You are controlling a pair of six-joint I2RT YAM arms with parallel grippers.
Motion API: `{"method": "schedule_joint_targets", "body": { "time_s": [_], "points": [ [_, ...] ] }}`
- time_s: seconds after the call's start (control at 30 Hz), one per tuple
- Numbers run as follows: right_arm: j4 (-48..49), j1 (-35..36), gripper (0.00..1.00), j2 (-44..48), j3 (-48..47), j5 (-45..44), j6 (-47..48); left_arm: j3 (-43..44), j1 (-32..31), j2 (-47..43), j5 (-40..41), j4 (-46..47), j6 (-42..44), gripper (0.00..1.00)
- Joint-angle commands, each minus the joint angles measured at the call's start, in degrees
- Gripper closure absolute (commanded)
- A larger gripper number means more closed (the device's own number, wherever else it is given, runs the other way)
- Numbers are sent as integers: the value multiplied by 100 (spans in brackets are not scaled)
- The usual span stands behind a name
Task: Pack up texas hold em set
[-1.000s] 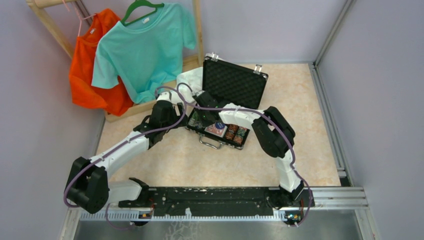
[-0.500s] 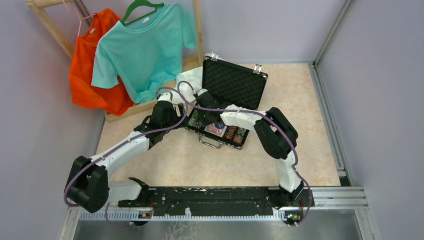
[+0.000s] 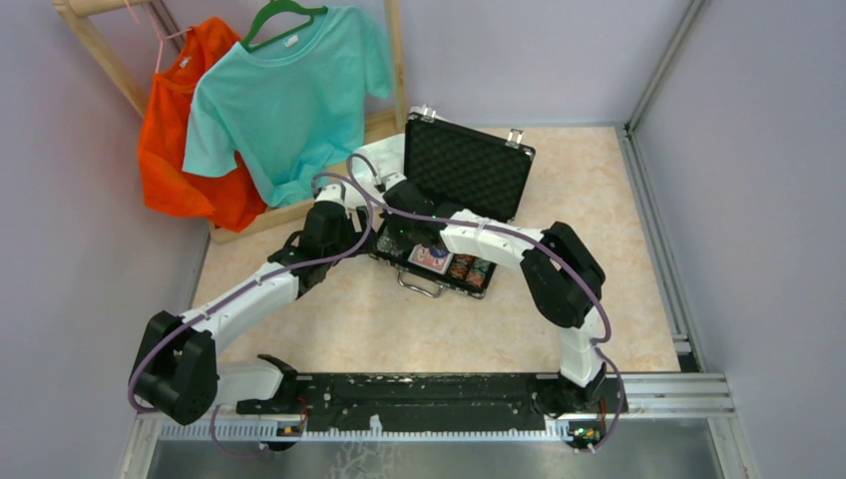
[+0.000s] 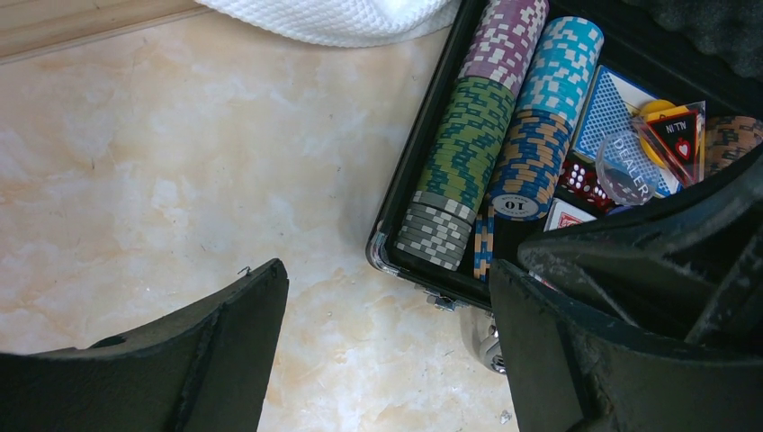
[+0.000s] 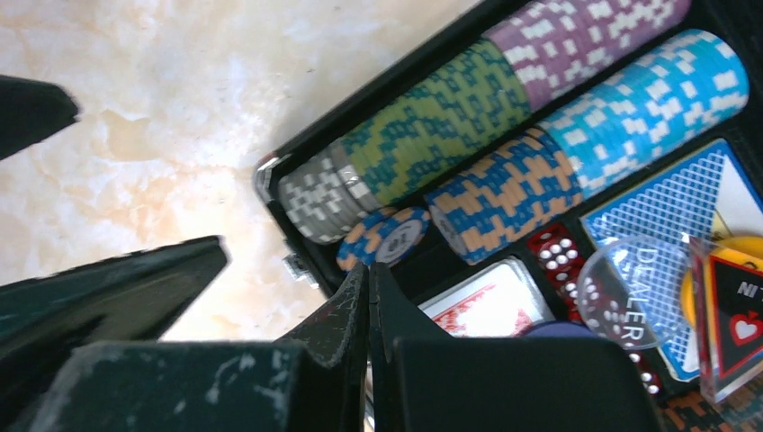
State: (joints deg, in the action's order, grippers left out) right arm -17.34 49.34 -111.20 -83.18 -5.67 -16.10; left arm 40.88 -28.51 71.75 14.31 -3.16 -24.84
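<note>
texas hold em set (image 3: 439,261) is laid in its open case (image 4: 399,205) on the tabletop (image 4: 135,180), beside a white cloth (image 4: 342,18), with the lid (image 3: 467,168) propped up. chips (image 4: 468,148) are rowed at the left end; loose chips (image 5: 385,236) are wedged out of line. right jaws are pressed together just by them, probably for nudging. left jaws are held wide apart, empty, astride the case corner, perhaps as a brace.

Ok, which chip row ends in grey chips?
The outer row against the case wall: purple, green, then grey. The inner row runs light blue to blue-orange.
</note>
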Motion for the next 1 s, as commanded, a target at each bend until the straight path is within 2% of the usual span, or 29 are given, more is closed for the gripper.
{"method": "schedule_joint_targets", "body": {
  "time_s": [0.0, 0.23, 0.97],
  "points": [
    [38, 373, 100, -17, -547, 157, 151, -51, 55, 20, -7, 46, -42, 12],
    [103, 410, 100, -218, -498, 383, 29, -81, 99, -14, -30, 64, -56, 12],
    [79, 318, 100, -561, -186, 71, 28, -107, 105, -82, -57, 70, -46, 12]
  ]
}}
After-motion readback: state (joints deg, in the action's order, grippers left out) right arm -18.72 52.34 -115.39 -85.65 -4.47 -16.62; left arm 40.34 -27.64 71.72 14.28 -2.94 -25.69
